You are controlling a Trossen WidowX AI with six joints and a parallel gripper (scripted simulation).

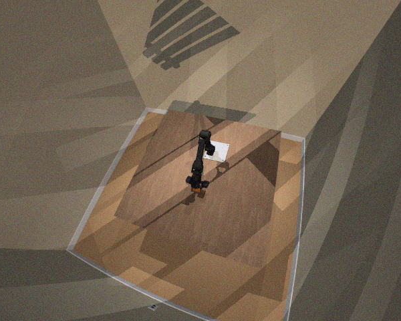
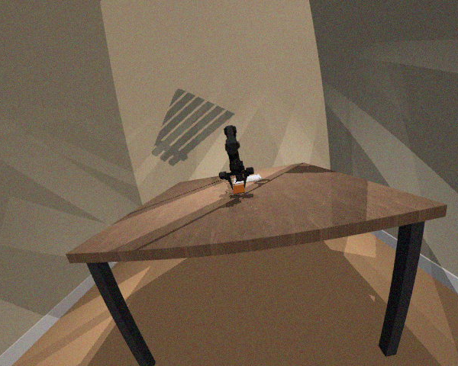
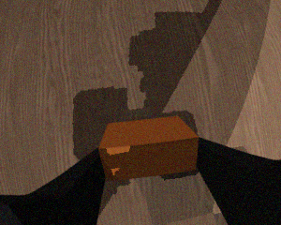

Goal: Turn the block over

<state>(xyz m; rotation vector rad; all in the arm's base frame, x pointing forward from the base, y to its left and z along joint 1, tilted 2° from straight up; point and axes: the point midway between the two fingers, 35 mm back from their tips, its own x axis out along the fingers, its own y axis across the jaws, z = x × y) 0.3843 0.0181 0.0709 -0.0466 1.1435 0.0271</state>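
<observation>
An orange block (image 1: 196, 190) (image 2: 238, 189) (image 3: 150, 159) is held between the two black fingers of my gripper (image 1: 196, 188) (image 2: 238, 186) (image 3: 148, 146). The gripper is shut on the block's two ends. The block looks roughly level and a little above the wooden table (image 1: 235, 207) (image 2: 300, 208) (image 3: 37, 56), with shadow beneath it. In the wrist view its upper face and one long side show plain orange, with small brighter patches of light on the long side. I cannot make out a marked side; the underside and the ends are hidden.
A white base plate (image 1: 222, 152) (image 2: 255, 178) lies on the table behind the gripper, by the arm's base. The table's front edge (image 2: 253, 241) is on the near side in the exterior view. Shadows of the arm and bands of light cross the wood.
</observation>
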